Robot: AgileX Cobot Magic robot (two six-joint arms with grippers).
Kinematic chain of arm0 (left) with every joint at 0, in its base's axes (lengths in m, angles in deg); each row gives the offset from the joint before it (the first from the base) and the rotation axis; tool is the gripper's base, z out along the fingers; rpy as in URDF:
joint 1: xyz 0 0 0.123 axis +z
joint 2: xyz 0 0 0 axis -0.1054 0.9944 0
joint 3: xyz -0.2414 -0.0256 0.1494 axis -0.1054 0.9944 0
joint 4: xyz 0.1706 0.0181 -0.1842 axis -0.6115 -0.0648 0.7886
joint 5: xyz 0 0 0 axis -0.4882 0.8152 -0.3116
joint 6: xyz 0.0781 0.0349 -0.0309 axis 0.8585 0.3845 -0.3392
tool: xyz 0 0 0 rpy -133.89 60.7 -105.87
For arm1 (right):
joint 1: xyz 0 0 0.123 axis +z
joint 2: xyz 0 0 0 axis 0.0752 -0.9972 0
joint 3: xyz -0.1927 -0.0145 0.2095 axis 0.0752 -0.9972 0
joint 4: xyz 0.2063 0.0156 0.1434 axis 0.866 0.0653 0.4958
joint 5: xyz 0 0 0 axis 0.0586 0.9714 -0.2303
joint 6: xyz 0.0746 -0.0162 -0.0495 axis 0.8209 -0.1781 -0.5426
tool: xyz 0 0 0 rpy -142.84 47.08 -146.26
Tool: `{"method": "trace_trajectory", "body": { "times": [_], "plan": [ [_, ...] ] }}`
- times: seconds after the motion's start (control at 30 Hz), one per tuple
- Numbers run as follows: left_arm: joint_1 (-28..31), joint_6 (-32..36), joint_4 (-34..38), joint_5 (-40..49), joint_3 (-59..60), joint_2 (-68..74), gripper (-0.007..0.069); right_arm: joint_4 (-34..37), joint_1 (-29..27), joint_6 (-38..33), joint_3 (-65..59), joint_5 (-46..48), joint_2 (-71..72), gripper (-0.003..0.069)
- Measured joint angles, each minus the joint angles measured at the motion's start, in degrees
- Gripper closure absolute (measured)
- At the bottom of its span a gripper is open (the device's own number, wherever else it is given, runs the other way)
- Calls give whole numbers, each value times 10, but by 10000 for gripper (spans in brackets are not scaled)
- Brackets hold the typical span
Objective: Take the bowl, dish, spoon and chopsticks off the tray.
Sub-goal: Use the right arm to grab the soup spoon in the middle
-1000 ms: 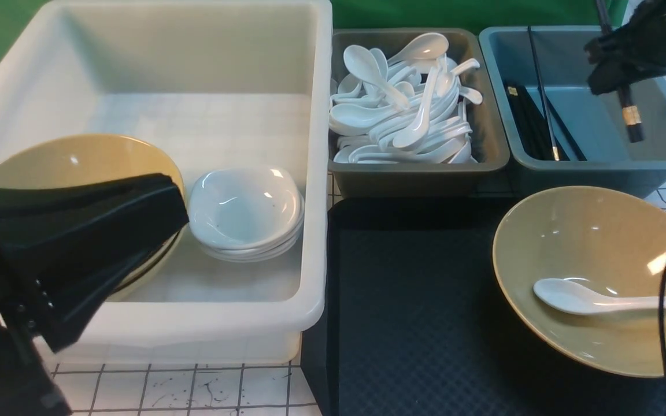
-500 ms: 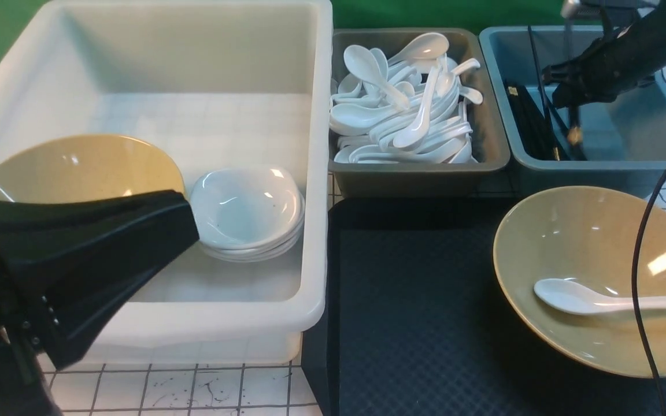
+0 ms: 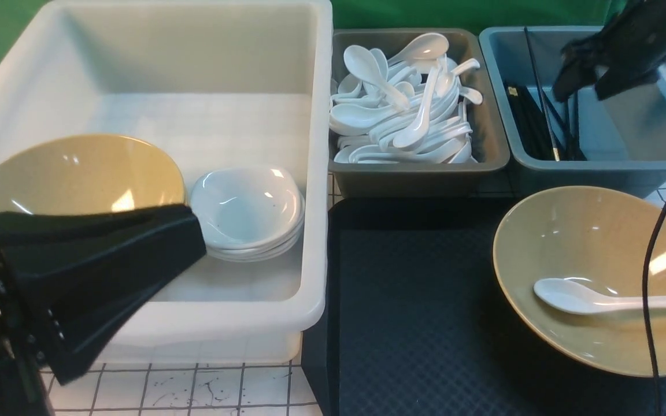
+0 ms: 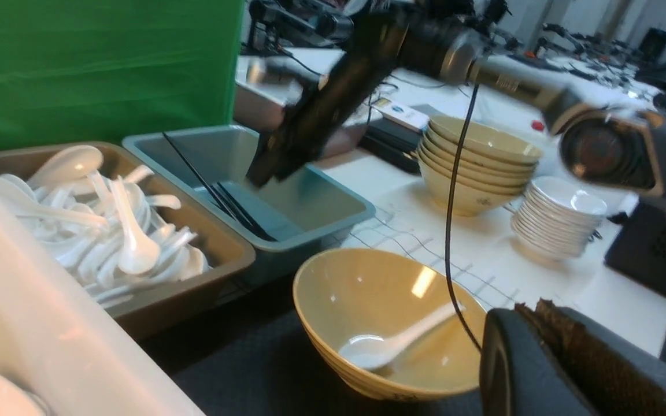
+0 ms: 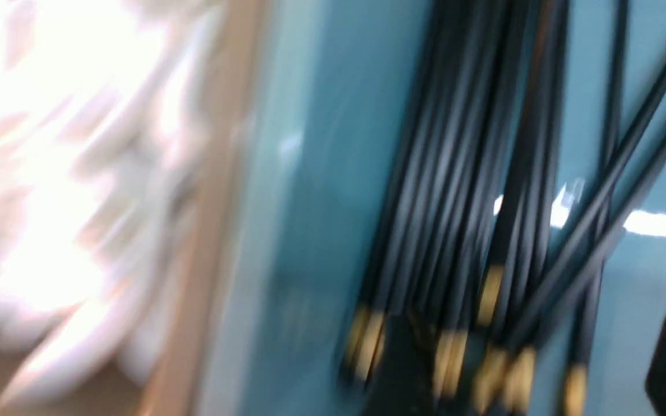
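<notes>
1. Chopsticks (image 3: 567,130) now lie in the blue bin (image 3: 599,167), dropped from the right tool (image 3: 583,91), whose jaws have sprung wide and hold nothing.
2. Bowl (image 3: 587,248), with the spoon (image 3: 576,299) inside it, still sits on the tray (image 3: 414,312); those look to be next.
3. Left tool (image 3: 185,242) stays shut and empty, in front of the white tub (image 3: 315,173).

Pretty blurry shot, but a whole bunch of black chopsticks (image 5: 454,202) with gold bands near their ends is lying packed side by side on the floor of the blue bin (image 5: 321,173), close to the wall that's running along the brown bin (image 5: 211,202). A few sticks are crossing the pile at an angle. White spoons (image 5: 50,202) are smearing into a bright blur inside the brown bin. Two dark fingers (image 5: 399,375) are standing well apart by the gold-banded ends; can't tell if they're touching any stick.
</notes>
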Motion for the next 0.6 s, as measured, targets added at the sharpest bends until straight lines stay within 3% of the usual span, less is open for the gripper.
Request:
{"method": "trace_trajectory", "body": {
  "times": [0.07,0.17,0.3,0.47,0.53,0.6],
  "plan": [
    [0,0,0,11,0,0,625,0,0,-9,-2,1,32,224],
    [0,0,0,36,0,0,625,-1,2,-23,-44,1,92,377],
    [0,5,-1,78,0,0,625,-19,19,-51,-206,1,227,558],
    [0,7,-7,101,0,0,625,-65,83,-152,-439,1,399,594],
    [0,9,-10,103,0,0,625,-89,112,-190,-498,-3,436,568],
    [0,9,-12,103,0,0,625,-137,147,-237,-579,-30,479,494]
  ]
}}
